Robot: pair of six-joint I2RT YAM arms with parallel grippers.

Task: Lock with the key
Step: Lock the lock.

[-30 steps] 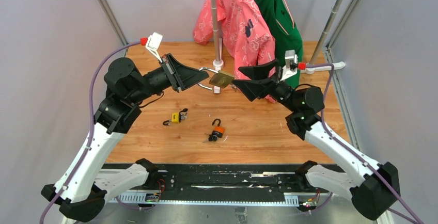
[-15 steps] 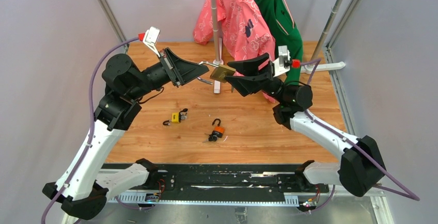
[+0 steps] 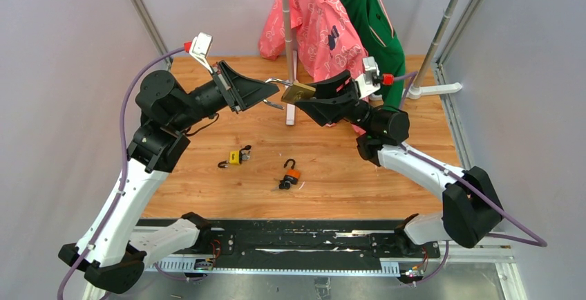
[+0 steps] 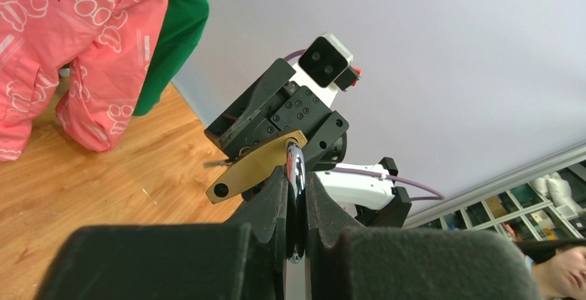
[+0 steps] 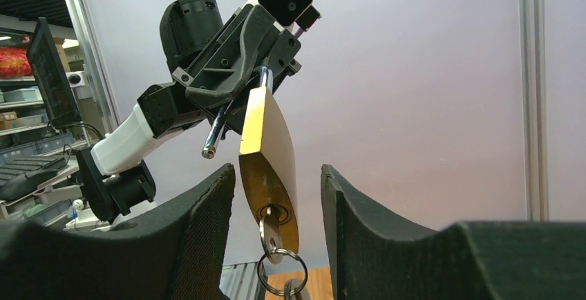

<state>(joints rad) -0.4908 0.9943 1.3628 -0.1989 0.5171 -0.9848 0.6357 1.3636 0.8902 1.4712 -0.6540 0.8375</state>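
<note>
**Fingers (image 5: 200, 231) astride the padlock (image 5: 268, 155), key (image 5: 271, 234) unturned**

Left gripper (image 4: 296, 169) clamps the shackle (image 5: 215, 134), holding the padlock aloft over the table's (image 3: 414, 169) far middle. Right gripper (image 5: 278, 172) stands parted around it, gripping nothing. Shackle looks open; locking seemingly remains.

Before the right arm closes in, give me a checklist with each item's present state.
1. Left gripper clamped on the shackle of the brass padlock: ok.
2. Key seated in the keyhole: ok.
3. Padlock body inside the right gripper: ok, though off-centre.
4. Right fingers gripping the key: not ok, open and apart from it.
5. Shackle latched: not ok, its free leg is out of the body.
</note>
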